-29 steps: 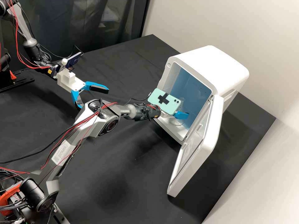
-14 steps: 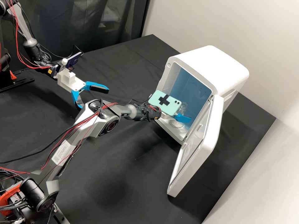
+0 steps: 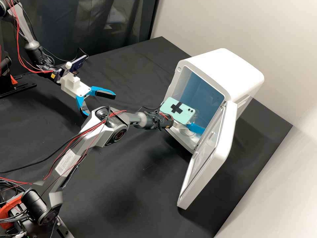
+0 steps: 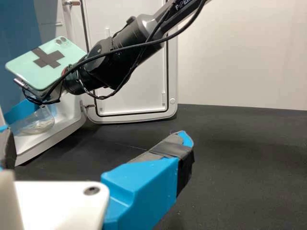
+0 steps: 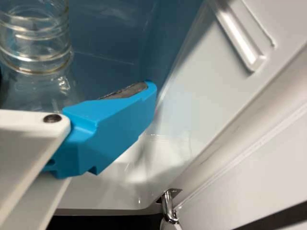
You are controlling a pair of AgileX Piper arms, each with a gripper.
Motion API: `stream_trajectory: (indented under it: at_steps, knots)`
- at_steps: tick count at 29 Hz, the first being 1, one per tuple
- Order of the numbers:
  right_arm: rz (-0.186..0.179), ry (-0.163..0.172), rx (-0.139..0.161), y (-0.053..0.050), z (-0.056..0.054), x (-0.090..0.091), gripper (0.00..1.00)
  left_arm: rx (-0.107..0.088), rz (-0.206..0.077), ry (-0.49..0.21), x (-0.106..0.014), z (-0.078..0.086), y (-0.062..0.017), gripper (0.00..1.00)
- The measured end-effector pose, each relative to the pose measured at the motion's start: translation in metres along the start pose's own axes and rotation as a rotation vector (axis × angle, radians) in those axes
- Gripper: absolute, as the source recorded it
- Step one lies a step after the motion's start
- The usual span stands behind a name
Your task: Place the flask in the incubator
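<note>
Flask point(image 5: 33, 57) inside open incubator point(image 3: 228, 72), right hand point(image 3: 191, 126) alongside

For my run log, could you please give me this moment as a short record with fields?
flask: standing inside the incubator, neck up
incubator: on the bench, door swung open
right gripper: inside the incubator at the flask, open; one finger stands off the glass
left gripper: open, holding nothing, above the bench, away from the incubator
task state: flask looks placed; right gripper not yet out
</note>
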Motion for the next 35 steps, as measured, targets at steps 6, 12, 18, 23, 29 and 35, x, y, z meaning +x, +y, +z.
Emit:
stream_trajectory:
  at_steps: [6, 12, 18, 23, 29, 35]
  knots:
    - [-0.004, 0.0, 0.004, 0.0, 0.001, 0.0, 1.0, -0.001, 0.002, 0.008, -0.001, -0.002, 0.0005, 1.0]
    - [-0.014, -0.002, 0.025, 0.0, 0.002, 0.001, 1.0, -0.001, 0.003, 0.014, -0.001, -0.004, 0.0009, 1.0]
    - [-0.014, -0.001, 0.063, 0.0, 0.002, 0.001, 1.0, -0.001, 0.005, 0.02, -0.002, -0.005, 0.0013, 1.0]
    - [-0.02, 0.02, 0.091, -0.003, 0.002, 0.0, 1.0, -0.002, 0.006, 0.022, -0.002, -0.006, 0.0013, 1.0]
    - [-0.061, 0.053, 0.111, -0.012, 0.008, -0.008, 1.0, -0.002, 0.006, 0.022, -0.002, -0.006, 0.0013, 1.0]
    - [-0.066, 0.114, 0.169, -0.006, 0.014, -0.037, 1.0, -0.002, 0.006, 0.022, -0.002, -0.006, 0.0013, 1.0]
